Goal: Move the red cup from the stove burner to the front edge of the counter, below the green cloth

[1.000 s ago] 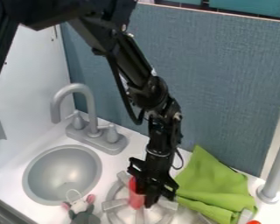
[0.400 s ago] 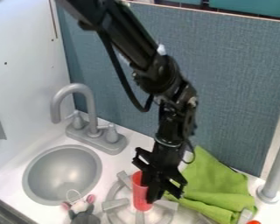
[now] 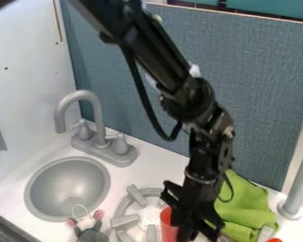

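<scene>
Black gripper [image 3: 193, 228], shifted right and nearer, at the stove burner [image 3: 123, 221]; red cup [image 3: 168, 226] alongside, shifted likewise; jaw opening and hold, cannot tell.

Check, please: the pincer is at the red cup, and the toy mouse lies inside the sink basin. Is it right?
Not fully: the camera view shows the toy mouse outside the sink basin, near its rim. The pincer is indeed at the red cup.

There were two faucet handles [image 3: 121, 144] and one each of red cup [image 3: 168, 228], green cloth [image 3: 250, 208], plush mouse [image 3: 91, 234], burner [image 3: 136, 194], sink [image 3: 68, 189], faucet [image 3: 98, 116].
</scene>
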Motion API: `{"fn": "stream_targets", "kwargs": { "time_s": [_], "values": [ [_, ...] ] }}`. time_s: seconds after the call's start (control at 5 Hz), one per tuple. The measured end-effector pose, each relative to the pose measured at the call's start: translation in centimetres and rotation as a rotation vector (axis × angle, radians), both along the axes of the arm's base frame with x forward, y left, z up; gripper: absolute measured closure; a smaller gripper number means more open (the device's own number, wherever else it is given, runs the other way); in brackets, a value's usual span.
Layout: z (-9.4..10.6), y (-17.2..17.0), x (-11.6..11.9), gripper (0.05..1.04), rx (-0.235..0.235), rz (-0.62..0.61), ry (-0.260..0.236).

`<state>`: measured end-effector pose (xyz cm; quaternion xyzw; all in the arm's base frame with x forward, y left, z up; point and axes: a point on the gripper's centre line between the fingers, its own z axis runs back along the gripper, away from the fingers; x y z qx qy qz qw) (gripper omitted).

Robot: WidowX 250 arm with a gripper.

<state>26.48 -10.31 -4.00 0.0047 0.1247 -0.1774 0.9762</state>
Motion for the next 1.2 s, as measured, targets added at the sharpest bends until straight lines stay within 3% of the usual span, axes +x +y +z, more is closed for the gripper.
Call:
{"fn": "stream_targets", "kwargs": {
  "time_s": [0.2,0.6,1.0,1.2],
  "values": [
    [-2.5,-0.2,-0.1,0.979,-0.012,-0.014,0.021],
    [-4.7,-0.8,0.5,0.979,-0.029,-0.006,0.033],
    [-4.8,-1.2,0.6,0.942,-0.066,-0.025,-0.05],
    [-5.1,-1.2,-0.1,0.722,-0.05,-0.048,-0.048]
  ]
}}
